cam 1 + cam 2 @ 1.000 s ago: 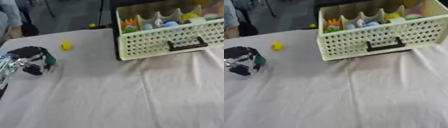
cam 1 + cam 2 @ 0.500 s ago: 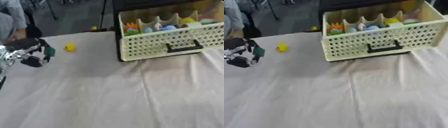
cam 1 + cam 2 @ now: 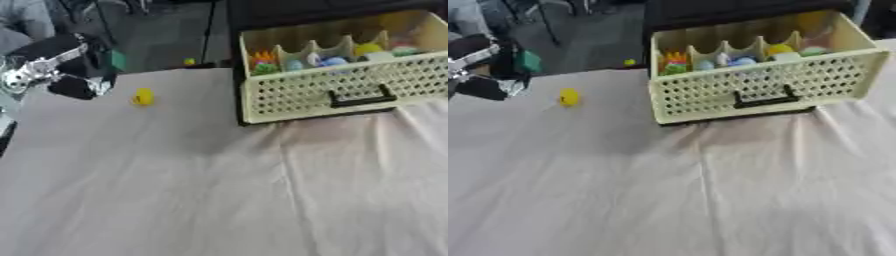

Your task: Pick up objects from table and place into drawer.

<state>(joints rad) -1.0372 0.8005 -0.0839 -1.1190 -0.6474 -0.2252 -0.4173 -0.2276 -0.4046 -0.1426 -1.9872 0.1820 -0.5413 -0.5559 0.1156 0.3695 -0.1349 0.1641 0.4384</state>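
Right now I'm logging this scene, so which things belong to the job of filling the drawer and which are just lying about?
Job things:
- small yellow object on the table cloth
- cream perforated drawer, open, already holding coloured bits
- left hand, next to the yellow object

Just lying about:
- tiny yellow thing on the dark floor beyond the table

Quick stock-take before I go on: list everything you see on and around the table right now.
Drawer: one, cream, perforated front with a black handle, open at the table's far right.
Small things in the drawer: several, orange, green, blue, yellow, in the divided compartments; exact count unclear.
Yellow object: one, small, on the cloth at far left.
Tablecloth: one, pale, wrinkled, covering the table.
Yellow speck: one, beyond the table's far edge.
Left hand: black and silver, at the left edge near the yellow object; finger pose unclear.
Right hand: not in view.
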